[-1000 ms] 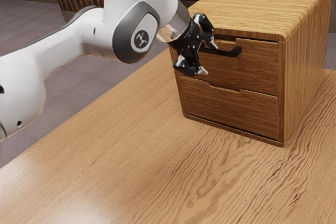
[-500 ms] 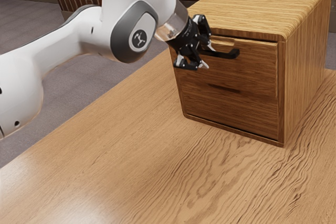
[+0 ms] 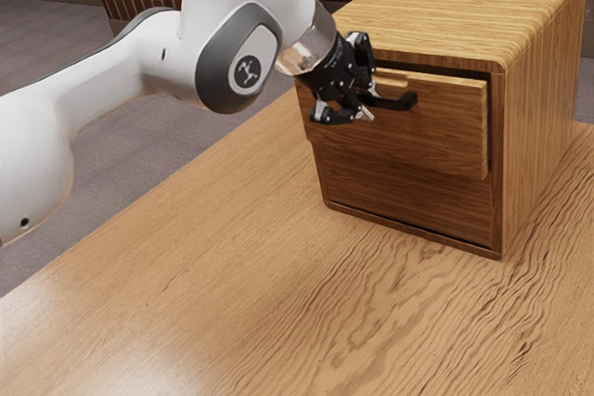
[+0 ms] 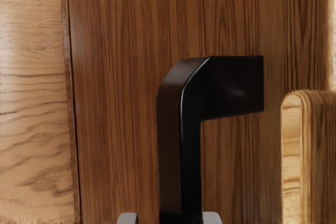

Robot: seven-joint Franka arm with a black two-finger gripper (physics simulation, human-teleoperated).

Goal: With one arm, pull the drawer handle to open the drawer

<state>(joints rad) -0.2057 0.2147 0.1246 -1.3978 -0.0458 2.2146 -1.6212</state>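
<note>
While handle in claw, drawer ajar.

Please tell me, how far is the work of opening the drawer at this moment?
Done: the gripper is shut on the black handle, and the top drawer stands a little out of the cabinet, with a dark gap above it. In hand: the pull. Left: probably most of the travel; the drawer is only partly open.
</note>
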